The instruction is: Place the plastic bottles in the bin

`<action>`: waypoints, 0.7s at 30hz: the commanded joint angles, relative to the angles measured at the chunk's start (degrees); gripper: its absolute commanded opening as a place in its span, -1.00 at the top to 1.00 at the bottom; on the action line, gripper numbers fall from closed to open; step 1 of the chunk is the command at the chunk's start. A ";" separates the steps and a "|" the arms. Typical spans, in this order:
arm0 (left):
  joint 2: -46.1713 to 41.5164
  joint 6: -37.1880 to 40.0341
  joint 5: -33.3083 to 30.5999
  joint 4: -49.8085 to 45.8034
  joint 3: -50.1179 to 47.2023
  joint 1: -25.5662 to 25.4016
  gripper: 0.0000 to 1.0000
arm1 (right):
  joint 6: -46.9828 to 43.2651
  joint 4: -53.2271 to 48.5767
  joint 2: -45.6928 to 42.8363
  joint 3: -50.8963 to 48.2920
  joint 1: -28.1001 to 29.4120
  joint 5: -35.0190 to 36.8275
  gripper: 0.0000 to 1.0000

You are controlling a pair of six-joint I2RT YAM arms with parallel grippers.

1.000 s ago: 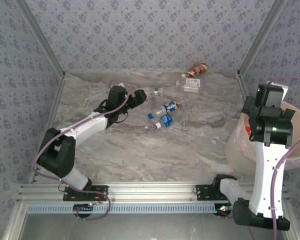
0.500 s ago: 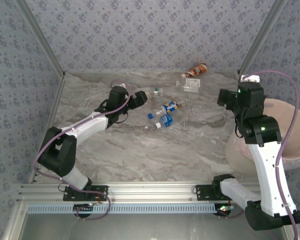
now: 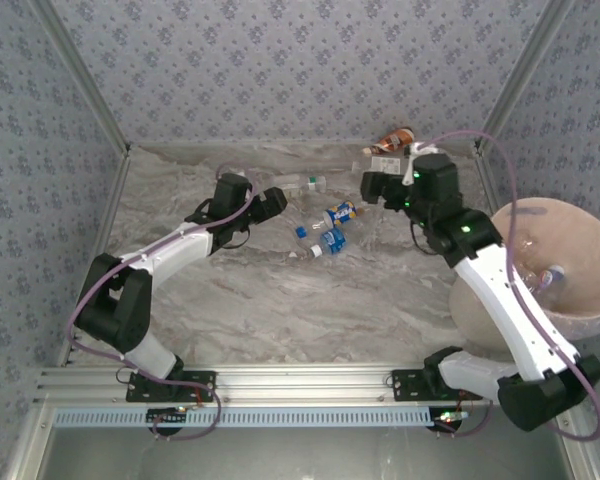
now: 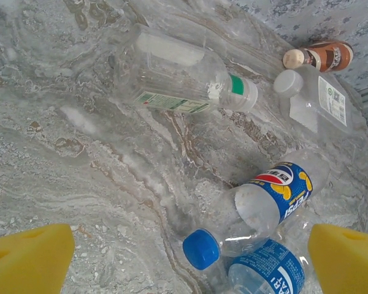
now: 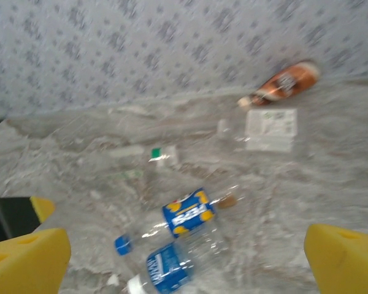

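Plastic bottles (image 3: 325, 228): cluster on the table's (image 3: 230, 300) far half, brown bottle (image 3: 395, 138) at the far edge. Clear ones are faint on the marble, and the right wrist view is blurred. Bin (image 3: 580, 318): right edge, partly behind the right arm (image 3: 500, 290). Left gripper (image 3: 278, 197) and right gripper (image 3: 372, 185): jaws apart, empty, flanking the cluster.

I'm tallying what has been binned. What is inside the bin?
Inside the bin, at least one clear plastic bottle lies against the whitish liner. The right arm covers the bin's left part, so anything there is hidden.
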 commanded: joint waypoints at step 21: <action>-1.90 -0.61 -0.30 -1.62 -2.70 3.29 -0.96 | 43.51 22.00 23.37 -17.92 5.16 -6.09 -1.00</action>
